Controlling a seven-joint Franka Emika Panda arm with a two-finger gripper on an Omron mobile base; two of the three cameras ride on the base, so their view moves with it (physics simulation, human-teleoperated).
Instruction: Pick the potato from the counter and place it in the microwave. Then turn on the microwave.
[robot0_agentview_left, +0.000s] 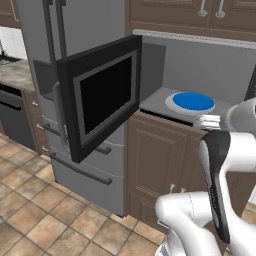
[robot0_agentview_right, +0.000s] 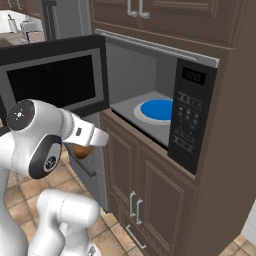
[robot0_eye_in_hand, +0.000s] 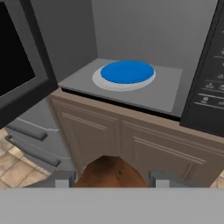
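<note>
Showing in left base: microwave (robot0_agentview_left: 150, 80) door (robot0_agentview_left: 100, 100) swung wide, blue plate (robot0_agentview_left: 192, 101) inside. Right base: potato (robot0_agentview_right: 82, 150) under hand, outside cavity, below door level. Hand view: pincer (robot0_eye_in_hand: 109, 177) half-closed on potato (robot0_eye_in_hand: 109, 173), facing cabinet (robot0_eye_in_hand: 131, 144) below plate (robot0_eye_in_hand: 127, 72).

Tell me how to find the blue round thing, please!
Look for the black microwave set in the brown cabinets, its door swung wide open. On the grey floor inside sits a round blue plate with a pale rim. It is the single bright blue thing there, unlike the brown potato held between the jaws in front of the cabinets.
</note>
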